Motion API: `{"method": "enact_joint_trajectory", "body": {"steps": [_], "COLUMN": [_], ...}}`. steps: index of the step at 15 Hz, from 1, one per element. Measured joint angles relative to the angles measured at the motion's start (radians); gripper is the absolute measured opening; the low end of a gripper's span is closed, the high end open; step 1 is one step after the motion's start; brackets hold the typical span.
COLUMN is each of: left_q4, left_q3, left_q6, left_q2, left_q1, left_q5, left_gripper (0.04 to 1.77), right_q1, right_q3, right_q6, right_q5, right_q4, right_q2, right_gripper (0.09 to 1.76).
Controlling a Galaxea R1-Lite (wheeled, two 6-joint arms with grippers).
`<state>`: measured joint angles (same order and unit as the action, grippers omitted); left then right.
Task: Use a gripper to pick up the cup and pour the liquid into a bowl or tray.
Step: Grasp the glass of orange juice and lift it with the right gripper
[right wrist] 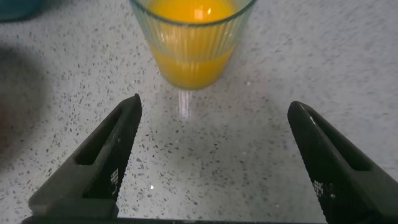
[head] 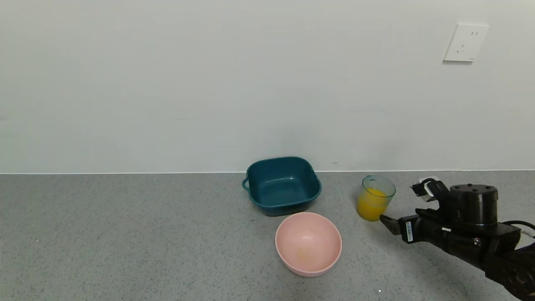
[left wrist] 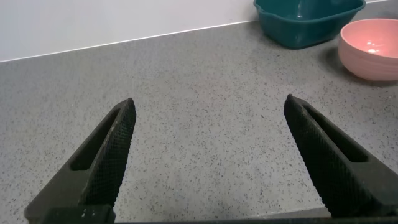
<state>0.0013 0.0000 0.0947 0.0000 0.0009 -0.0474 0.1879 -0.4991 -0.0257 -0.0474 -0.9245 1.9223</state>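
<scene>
I count one cup (head: pixel 375 203), two containers and two grippers of mine. The cup stands upright on the counter (head: pixel 125 234), to the right of both containers and apart from them, holding orange liquid (head: pixel 371 209) up to a little over half its height. One container is the pink bowl (head: pixel 308 243), nearest me; the other is the dark teal basin (head: pixel 282 185), just behind the bowl and close to the wall (head: pixel 209 83). My right gripper (head: pixel 403 207) sits low over the counter just right of the cup, its fingers spread wide with nothing between them; in the right wrist view the cup (right wrist: pixel 193 40) is ahead of the fingertips, centred on the gap but not yet inside it. My left gripper (left wrist: pixel 208 109) is off to the left side, also spread wide and holding nothing, with the bowl (left wrist: pixel 372 46) and basin (left wrist: pixel 308 22) well ahead of it. The surface is a grey speckled stone-like counter. It meets a plain pale wall, which carries one white socket plate (head: pixel 465 42) at upper right.
</scene>
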Motion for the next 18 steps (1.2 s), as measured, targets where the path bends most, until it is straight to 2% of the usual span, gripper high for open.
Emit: {"method": "enact_joint_trajectory", "body": {"steps": [3, 8, 14, 18], "left_q4": [0.0, 0.0, 0.0, 0.0], "left_q3": [0.0, 0.0, 0.0, 0.0], "left_q6": [0.0, 0.0, 0.0, 0.0], "left_q2": [0.0, 0.0, 0.0, 0.0], "left_q1": [0.0, 0.0, 0.0, 0.0], "left_q5": [0.0, 0.0, 0.0, 0.0], "left_gripper": [1.72, 1.72, 1.72, 1.72], "right_q1": [0.021, 0.039, 0.061, 0.077], "right_q3": [-0.016, -0.026, -0.027, -0.051], "right_q6": [0.013, 0.018, 0.046, 0.046], "right_q5": [-0.023, -0.064, -0.072, -0.111], "right_q4": [-0.065, -0.308, -0.47, -0.565], "right_q2": [0.089, 0.237, 0.336, 0.402], "right_gripper": [1.71, 1.71, 1.71, 1.71]}}
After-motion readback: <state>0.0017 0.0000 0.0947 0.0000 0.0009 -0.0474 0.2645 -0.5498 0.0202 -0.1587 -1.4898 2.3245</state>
